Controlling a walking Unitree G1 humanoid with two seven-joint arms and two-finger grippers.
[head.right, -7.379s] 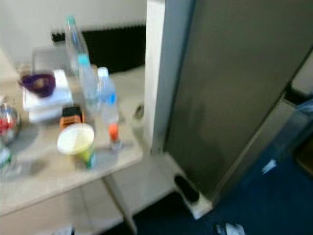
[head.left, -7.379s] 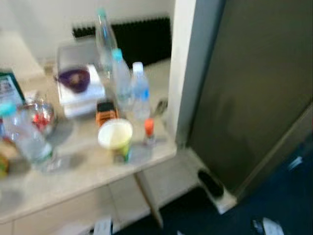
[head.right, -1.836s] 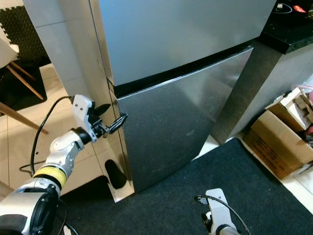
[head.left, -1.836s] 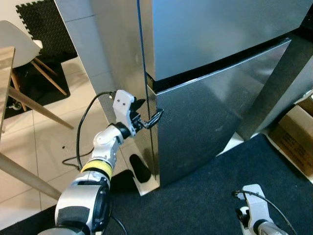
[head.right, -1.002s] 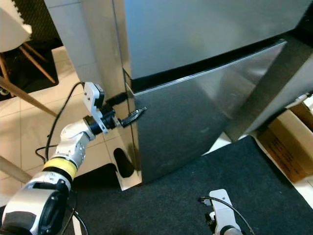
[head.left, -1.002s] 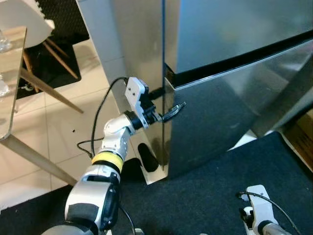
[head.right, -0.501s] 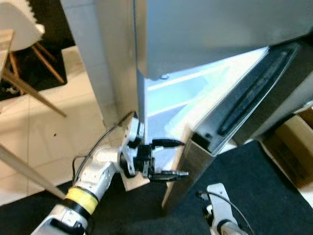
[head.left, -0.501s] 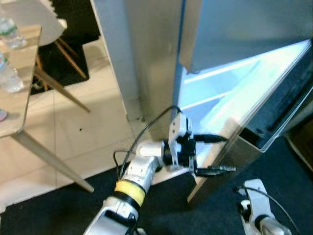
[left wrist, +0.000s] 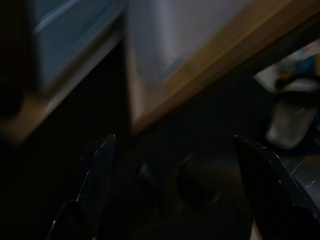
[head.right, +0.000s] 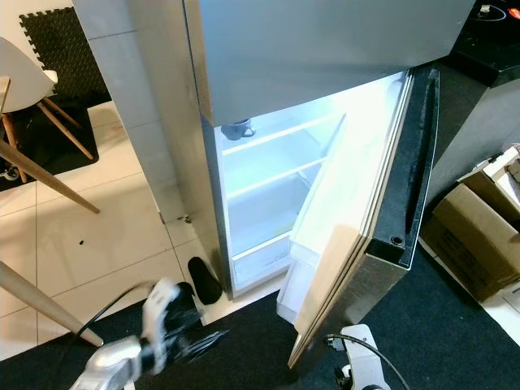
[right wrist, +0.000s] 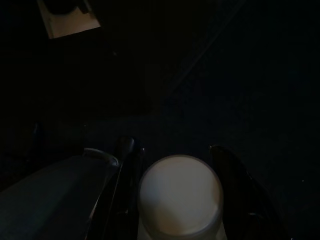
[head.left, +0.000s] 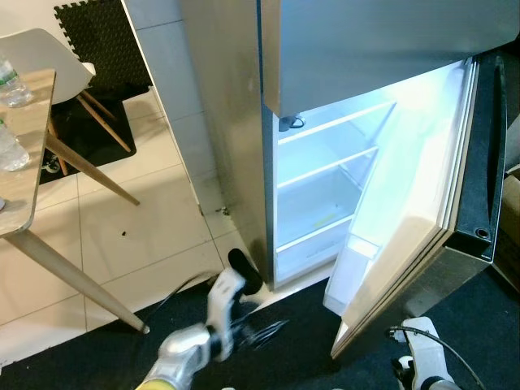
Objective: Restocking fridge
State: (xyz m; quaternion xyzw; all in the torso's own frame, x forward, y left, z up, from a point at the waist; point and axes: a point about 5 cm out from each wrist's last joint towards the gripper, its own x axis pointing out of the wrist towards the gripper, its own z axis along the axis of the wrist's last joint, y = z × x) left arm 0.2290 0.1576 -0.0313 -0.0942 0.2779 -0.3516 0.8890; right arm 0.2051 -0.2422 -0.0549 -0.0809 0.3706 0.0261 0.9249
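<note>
Floor: pale tiles on the robot's left, a dark mat in front of the fridge.
Fridge: a steel fridge stands ahead; its upper door is shut.
Door: the lower door is swung wide to the right, its white inner side lit.
Inside: white shelves, brightly lit; a small dark cup sits at the left end of the top shelf.
Desk: a wooden desk at the far left, with bottles near its front edge and a white chair behind it.
Box: a cardboard box stands on the mat to the right of the door.
Left gripper: the left gripper is low over the mat in front of the fridge's left corner, blurred; its fingers are spread apart and hold nothing.
Right gripper: the right gripper hangs idle over the mat; its view is very dark, but its fingers stand apart.
</note>
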